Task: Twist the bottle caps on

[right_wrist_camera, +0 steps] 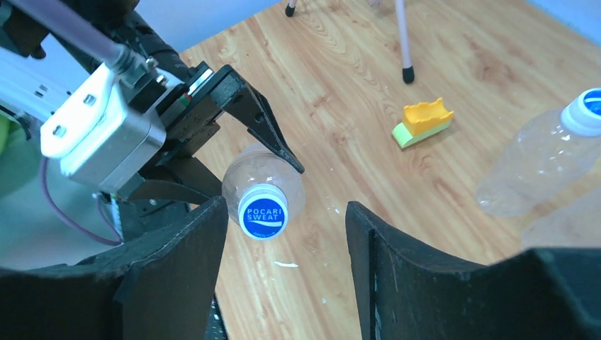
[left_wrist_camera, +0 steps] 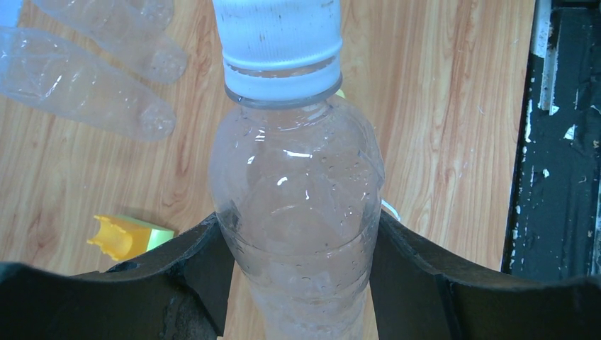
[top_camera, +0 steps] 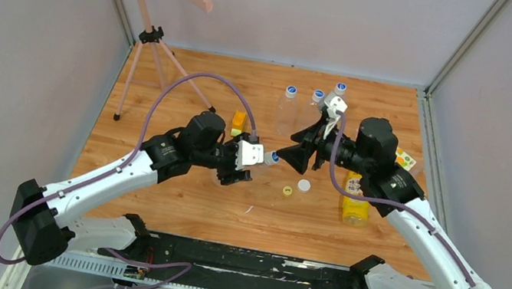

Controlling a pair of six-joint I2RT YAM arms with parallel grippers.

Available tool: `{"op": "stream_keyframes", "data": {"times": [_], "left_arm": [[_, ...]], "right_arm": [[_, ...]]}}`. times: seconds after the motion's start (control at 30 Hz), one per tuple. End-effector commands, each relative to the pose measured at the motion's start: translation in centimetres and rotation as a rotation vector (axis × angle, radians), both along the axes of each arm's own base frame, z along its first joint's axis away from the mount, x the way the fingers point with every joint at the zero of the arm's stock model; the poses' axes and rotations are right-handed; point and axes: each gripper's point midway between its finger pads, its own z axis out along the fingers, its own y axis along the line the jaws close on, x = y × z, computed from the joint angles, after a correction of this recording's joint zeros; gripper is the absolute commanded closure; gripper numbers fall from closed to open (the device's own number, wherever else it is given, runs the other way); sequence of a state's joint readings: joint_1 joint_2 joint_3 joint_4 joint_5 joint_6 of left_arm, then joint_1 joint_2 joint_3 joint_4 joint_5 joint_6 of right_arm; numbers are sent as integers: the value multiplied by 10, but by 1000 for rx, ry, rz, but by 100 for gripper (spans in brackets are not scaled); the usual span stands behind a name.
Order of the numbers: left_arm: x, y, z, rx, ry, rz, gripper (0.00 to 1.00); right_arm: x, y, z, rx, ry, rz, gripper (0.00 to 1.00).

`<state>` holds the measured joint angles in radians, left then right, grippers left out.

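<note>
My left pincer [left_wrist_camera: 298, 221] squeezes slim clear plastic bottle [left_wrist_camera: 298, 163], lifted over wooden tabletop [left_wrist_camera: 439, 106]. My right pincer [right_wrist_camera: 285, 205] open wide, facing blue-topped round cap [right_wrist_camera: 264, 211] on bottle, not touching. Cap maybe loose; bump could knock it off.

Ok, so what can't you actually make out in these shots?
- Top view: the yellow bottle has its neck under the right arm; capped or not, unclear.
- Top view: the left gripper covers most of the clear bottle; only its blue cap shows.
- Left wrist view: the upper edge cuts off the cap's top.
- Right wrist view: how tightly the cap sits is not visible.
</note>
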<state>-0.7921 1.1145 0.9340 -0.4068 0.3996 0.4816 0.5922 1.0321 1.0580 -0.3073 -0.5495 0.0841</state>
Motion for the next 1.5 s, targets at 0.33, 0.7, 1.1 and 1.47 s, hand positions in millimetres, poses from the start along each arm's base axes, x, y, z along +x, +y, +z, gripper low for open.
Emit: {"op": "stream_keyframes", "data": {"times": [0.33,0.7,1.1,1.47], "left_arm": [[-12,-18,13,-61,18,-108,70],[-20,-19,19,-78,40,-136,70],[-29,-17,27,-101,41,-169,70],[-31,-17,29,-108,39,-174,70]], "right_arm": [[-34,1,-2,-69,-434,321,45],[-57,6,3,-35,-502,476,47],[-55,10,-4,-57,-472,524,49],[-50,18,-9,-61,-419,562,55]]}}
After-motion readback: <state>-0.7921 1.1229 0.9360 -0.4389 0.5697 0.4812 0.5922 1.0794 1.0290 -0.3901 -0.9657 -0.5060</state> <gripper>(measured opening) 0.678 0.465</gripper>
